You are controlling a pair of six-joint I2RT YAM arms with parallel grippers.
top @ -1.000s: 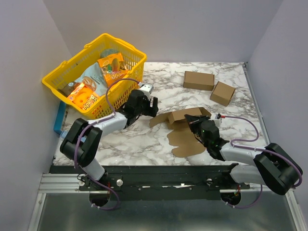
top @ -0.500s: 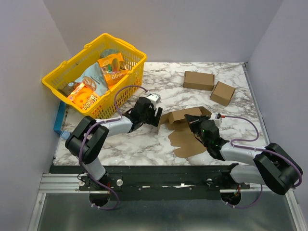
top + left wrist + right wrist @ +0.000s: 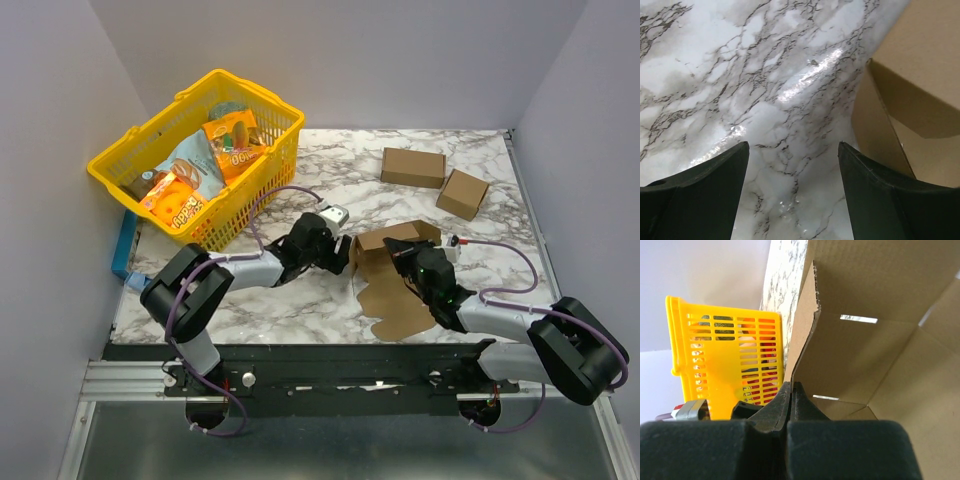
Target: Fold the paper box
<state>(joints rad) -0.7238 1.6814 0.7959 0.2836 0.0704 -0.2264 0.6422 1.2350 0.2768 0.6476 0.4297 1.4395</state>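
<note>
The paper box (image 3: 398, 296) lies half-folded on the marble table, between the two arms, with its back walls raised and a rounded flap flat toward me. My right gripper (image 3: 401, 259) is shut on one upright wall, and the right wrist view shows the fingertips (image 3: 791, 386) pinching the edge of that cardboard wall (image 3: 875, 355). My left gripper (image 3: 341, 256) stands open at the box's left side. In the left wrist view there is only marble between the fingers (image 3: 792, 147), and the box's corner (image 3: 920, 75) is just to the right.
A yellow basket (image 3: 216, 76) of snack packs sits at the back left and also shows in the right wrist view (image 3: 725, 355). Two closed brown cuboids (image 3: 412, 167) (image 3: 462, 194) lie at the back right. A blue object (image 3: 124, 245) lies at the left edge.
My left arm has swung right, from the basket to the box's left side. The box's flat left flap no longer shows. My right gripper has kept its grip.
</note>
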